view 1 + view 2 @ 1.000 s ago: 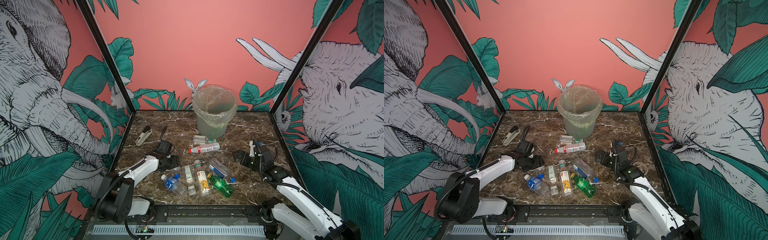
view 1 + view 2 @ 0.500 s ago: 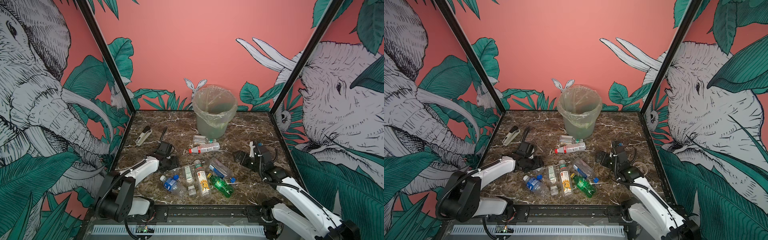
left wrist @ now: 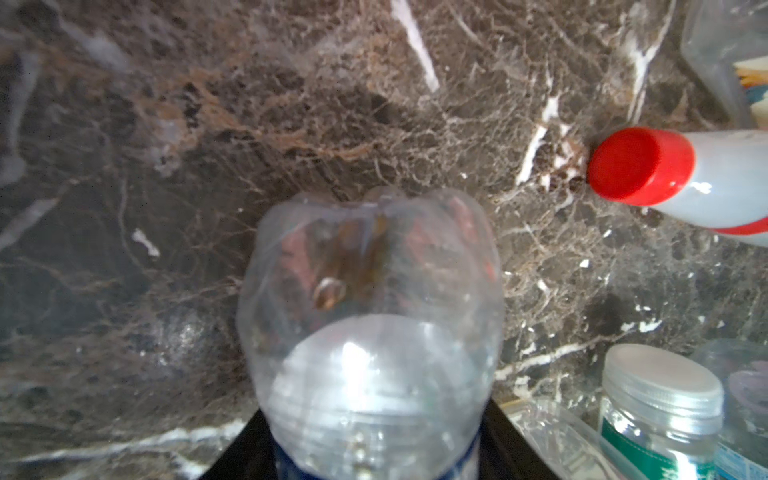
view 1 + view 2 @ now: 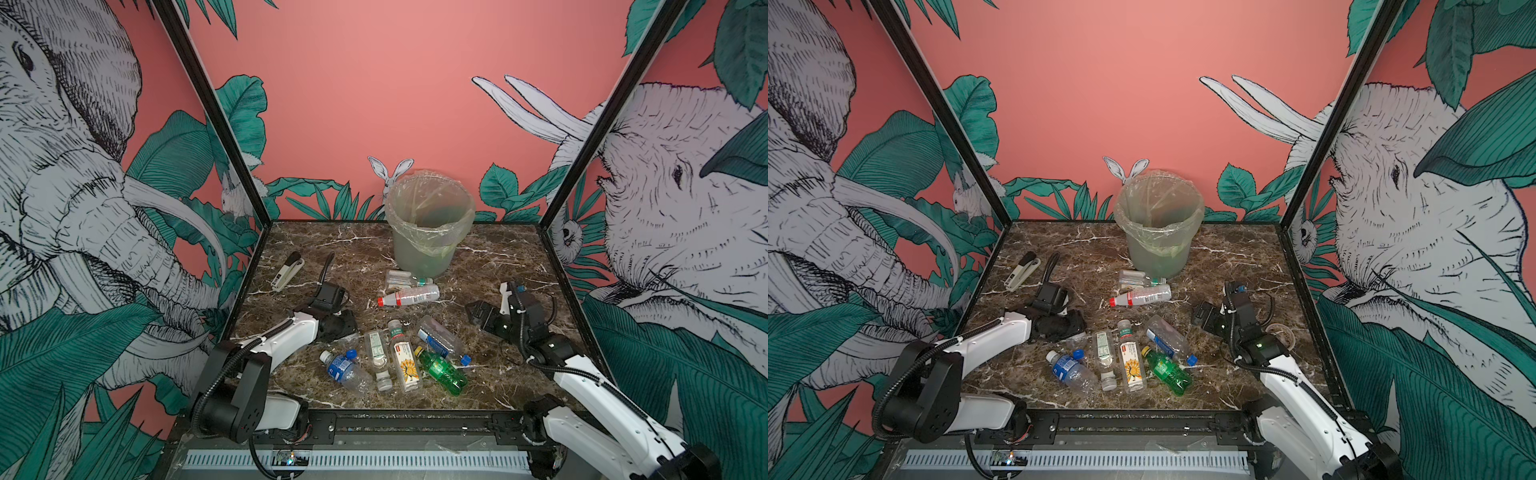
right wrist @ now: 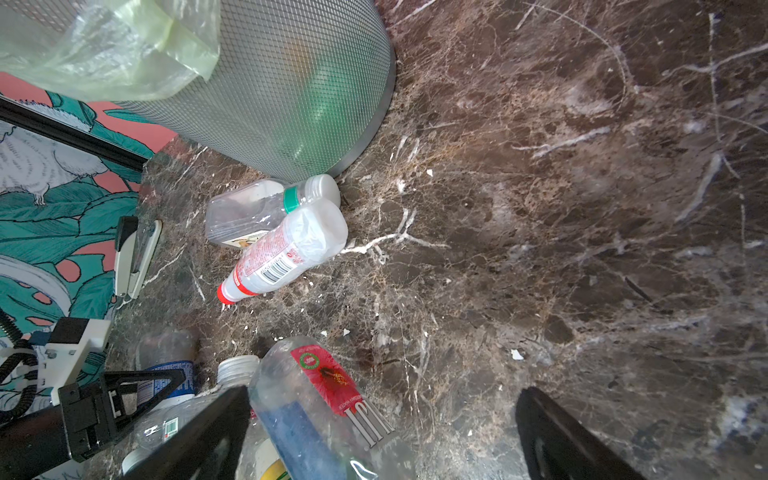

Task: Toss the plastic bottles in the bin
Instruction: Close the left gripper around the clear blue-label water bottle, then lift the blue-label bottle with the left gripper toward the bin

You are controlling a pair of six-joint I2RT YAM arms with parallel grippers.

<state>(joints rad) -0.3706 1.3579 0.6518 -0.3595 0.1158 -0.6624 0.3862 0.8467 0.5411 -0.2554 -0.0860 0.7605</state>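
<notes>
- Bin [image 4: 430,232]: upright at the rear of the table [image 4: 498,257], lined. A green blur shows through its wall; what it holds is unclear.
- Plastic bottles [image 4: 405,361]: seven lie loose, two touching at the bin's foot and five clustered near the front.
- Left gripper [image 3: 374,424]: closing on an eighth, a clear bottle [image 3: 370,291], low over the table.
- Right gripper [image 5: 386,395]: jaws wide, empty.
- Progress, as I judge it: most of the job remains.

Scattered plastic bottles [image 4: 1129,365] lie near the bench's [image 4: 1246,257] front edge; the bin [image 4: 1158,245] stands at its back edge, a stapler [image 4: 1022,270] near the left edge, the left gripper [image 4: 1079,328] at a clear bottle [image 4: 1074,339].
</notes>
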